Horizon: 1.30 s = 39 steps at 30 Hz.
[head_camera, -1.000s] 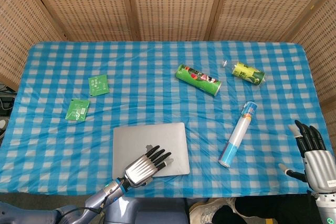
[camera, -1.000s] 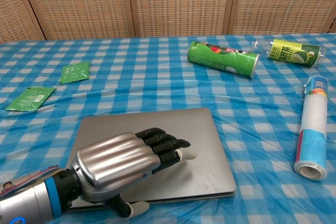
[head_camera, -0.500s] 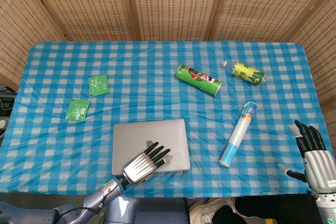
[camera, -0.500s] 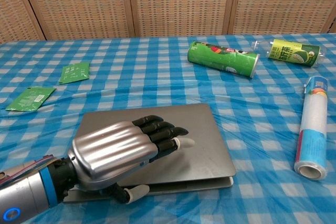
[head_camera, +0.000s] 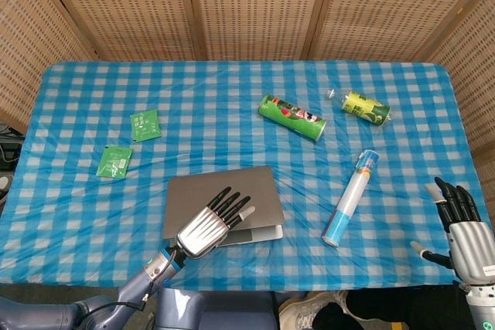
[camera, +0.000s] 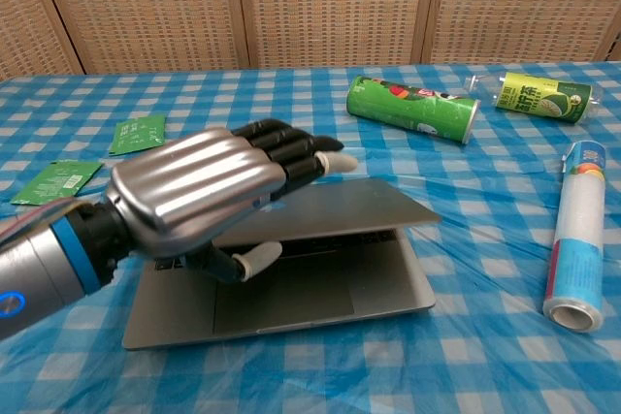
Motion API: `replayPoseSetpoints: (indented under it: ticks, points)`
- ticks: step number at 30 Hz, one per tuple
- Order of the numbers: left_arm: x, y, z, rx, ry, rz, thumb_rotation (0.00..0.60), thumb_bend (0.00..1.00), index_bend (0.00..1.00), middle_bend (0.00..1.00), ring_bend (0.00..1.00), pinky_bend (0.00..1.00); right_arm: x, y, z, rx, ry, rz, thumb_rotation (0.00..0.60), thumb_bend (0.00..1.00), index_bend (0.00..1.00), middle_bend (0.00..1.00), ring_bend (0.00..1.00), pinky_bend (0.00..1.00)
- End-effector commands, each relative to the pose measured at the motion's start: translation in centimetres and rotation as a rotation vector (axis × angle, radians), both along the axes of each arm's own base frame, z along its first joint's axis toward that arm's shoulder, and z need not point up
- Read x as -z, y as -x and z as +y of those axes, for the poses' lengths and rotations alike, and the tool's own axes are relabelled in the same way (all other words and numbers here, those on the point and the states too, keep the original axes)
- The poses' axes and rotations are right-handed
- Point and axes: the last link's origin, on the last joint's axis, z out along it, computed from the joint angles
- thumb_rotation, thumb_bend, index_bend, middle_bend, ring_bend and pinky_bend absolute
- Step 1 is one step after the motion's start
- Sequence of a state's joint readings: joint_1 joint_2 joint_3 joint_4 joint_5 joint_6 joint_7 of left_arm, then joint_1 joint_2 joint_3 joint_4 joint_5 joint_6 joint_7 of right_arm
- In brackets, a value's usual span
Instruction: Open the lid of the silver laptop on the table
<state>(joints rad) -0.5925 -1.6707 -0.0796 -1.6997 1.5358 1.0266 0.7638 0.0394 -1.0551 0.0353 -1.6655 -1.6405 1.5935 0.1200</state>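
Observation:
The silver laptop [head_camera: 219, 188] lies near the table's front edge, left of centre, with its lid [camera: 361, 203] raised part way off the base [camera: 320, 295]; a strip of keyboard shows under it. My left hand [head_camera: 207, 225] grips the front edge of the lid, with the fingers [camera: 291, 155] on top and the thumb [camera: 254, 258] underneath. At the bottom right of the head view, my right hand [head_camera: 465, 230] stands off the table's corner with its fingers apart, holding nothing. The chest view does not show it.
A green chip can [head_camera: 291, 117] and a clear bottle with a yellow-green label [head_camera: 366, 107] lie at the back right. A white and blue tube [head_camera: 350, 197] lies right of the laptop. Two green packets [head_camera: 145, 124] [head_camera: 114, 161] lie at the left. Wicker screens stand behind the table.
My left hand has lifted, taking the front edge of the lid up with it. The laptop has gone from closed to partly open. The right hand has not moved.

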Motion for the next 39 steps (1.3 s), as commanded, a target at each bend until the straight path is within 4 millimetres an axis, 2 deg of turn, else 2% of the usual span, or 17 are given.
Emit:
replayPoseSetpoints:
  ticks: [1,7,15,21,24,25,28,30,32,36,39]
  points:
    - [-1.2,-0.4,1.2,-0.043,-0.045,-0.032,0.600,0.48,0.00,0.00,0.00,0.00,0.0,0.0,0.0,0.001,-0.001,0.001,0.600,0.00,0.04,0.00,0.00,0.00]
    - [-0.9,1.1,2.5,-0.231,-0.031,-0.025,0.600,0.48,0.00,0.00,0.00,0.00,0.1,0.0,-0.1,0.003,-0.003,0.007,0.600,0.00,0.04,0.00,0.00,0.00]
    - [-0.1,2.2,3.2,-0.296,-0.015,-0.005,0.600,0.48,0.00,0.00,0.00,0.02,0.4,0.0,-0.2,0.005,-0.008,0.020,0.600,0.00,0.04,0.00,0.00,0.00]
    - [0.3,2.2,3.8,-0.280,-0.028,-0.019,0.600,0.48,0.00,0.00,0.00,0.13,0.7,0.0,-0.3,0.003,-0.015,0.027,0.600,0.00,0.06,0.00,0.00,0.00]
    - [0.4,2.1,4.1,-0.272,-0.039,-0.036,0.600,0.49,0.03,0.00,0.06,0.22,1.1,-0.1,-0.4,-0.006,-0.032,0.030,0.600,0.01,0.11,0.00,0.00,0.00]
    - [0.5,2.0,4.1,-0.268,-0.044,-0.042,0.600,0.51,0.06,0.00,0.09,0.24,1.5,-0.3,-0.5,-0.016,-0.052,0.032,0.600,0.03,0.13,0.00,0.00,0.00]
    - [0.5,1.9,4.3,-0.255,-0.049,-0.051,0.600,0.53,0.13,0.01,0.13,0.26,2.6,-0.7,-1.1,-0.067,-0.118,0.051,0.600,0.23,0.18,0.02,0.00,0.00]
    - [0.4,1.9,4.5,-0.248,-0.053,-0.051,0.600,0.54,0.13,0.01,0.13,0.27,3.7,-1.1,-1.7,-0.106,-0.190,0.066,0.600,0.39,0.19,0.06,0.00,0.00]
    - [0.3,1.7,4.7,-0.246,-0.054,-0.054,0.600,0.54,0.12,0.01,0.13,0.27,4.9,-1.7,-2.3,-0.149,-0.269,0.073,0.600,0.48,0.20,0.08,0.00,0.00]
    - [0.1,1.5,5.0,-0.238,-0.055,-0.049,0.600,0.54,0.14,0.02,0.15,0.28,7.3,-3.1,-2.8,-0.227,-0.407,0.087,0.600,0.60,0.21,0.14,0.03,0.09]
    - [-0.2,1.2,5.2,-0.227,-0.057,-0.045,0.600,0.54,0.14,0.03,0.17,0.30,9.3,-4.4,-3.2,-0.276,-0.517,0.079,0.600,0.65,0.22,0.17,0.07,0.16]
